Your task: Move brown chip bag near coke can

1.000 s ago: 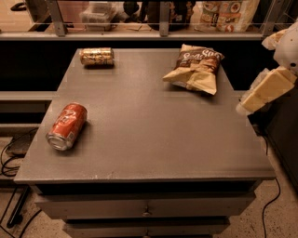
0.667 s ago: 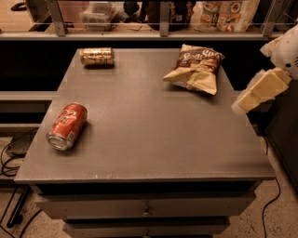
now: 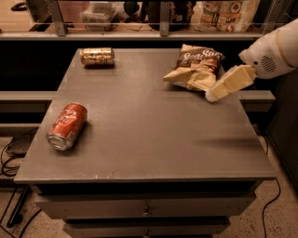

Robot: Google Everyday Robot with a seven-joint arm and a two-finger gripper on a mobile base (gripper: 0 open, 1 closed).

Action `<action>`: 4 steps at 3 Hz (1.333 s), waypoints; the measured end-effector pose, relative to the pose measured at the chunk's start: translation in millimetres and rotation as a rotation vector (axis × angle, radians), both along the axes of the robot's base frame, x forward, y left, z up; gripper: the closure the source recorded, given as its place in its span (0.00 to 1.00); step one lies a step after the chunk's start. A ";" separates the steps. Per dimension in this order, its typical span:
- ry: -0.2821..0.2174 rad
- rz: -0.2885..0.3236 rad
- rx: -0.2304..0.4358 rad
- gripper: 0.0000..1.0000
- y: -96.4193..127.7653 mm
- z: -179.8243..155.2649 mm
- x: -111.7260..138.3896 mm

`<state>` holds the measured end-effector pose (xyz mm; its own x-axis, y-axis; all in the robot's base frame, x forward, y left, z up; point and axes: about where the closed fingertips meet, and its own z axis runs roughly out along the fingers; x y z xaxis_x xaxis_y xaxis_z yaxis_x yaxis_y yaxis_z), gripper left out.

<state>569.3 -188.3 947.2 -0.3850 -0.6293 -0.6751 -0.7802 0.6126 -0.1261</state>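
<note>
The brown chip bag (image 3: 195, 67) lies at the back right of the grey table (image 3: 149, 135), tan and dark brown with white lettering. The coke can (image 3: 68, 125) lies on its side near the front left edge, silver end facing me. My gripper (image 3: 212, 96) comes in from the right on a white arm (image 3: 270, 53). Its cream fingers point down-left, with the tips just at the bag's right front corner, above the tabletop. It holds nothing that I can see.
A gold-tan soda can (image 3: 97, 56) lies on its side at the back left. A shelf rail with containers and printed bags (image 3: 228, 14) runs behind the table. Drawers (image 3: 146, 209) sit below the tabletop; cables lie on the floor at left.
My gripper has moved left and toward the back, from beyond the table's right edge to the chip bag's right front corner. The bag and both cans have not moved.
</note>
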 end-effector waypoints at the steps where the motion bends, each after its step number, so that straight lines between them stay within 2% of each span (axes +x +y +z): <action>1: -0.045 -0.042 0.010 0.00 16.2 -17.2 35.5; 2: -0.067 -0.104 0.021 0.00 23.7 -48.1 83.8; 3: -0.053 -0.133 0.045 0.00 26.4 -69.1 111.3; 4: -0.028 -0.144 0.071 0.18 32.1 -86.8 127.6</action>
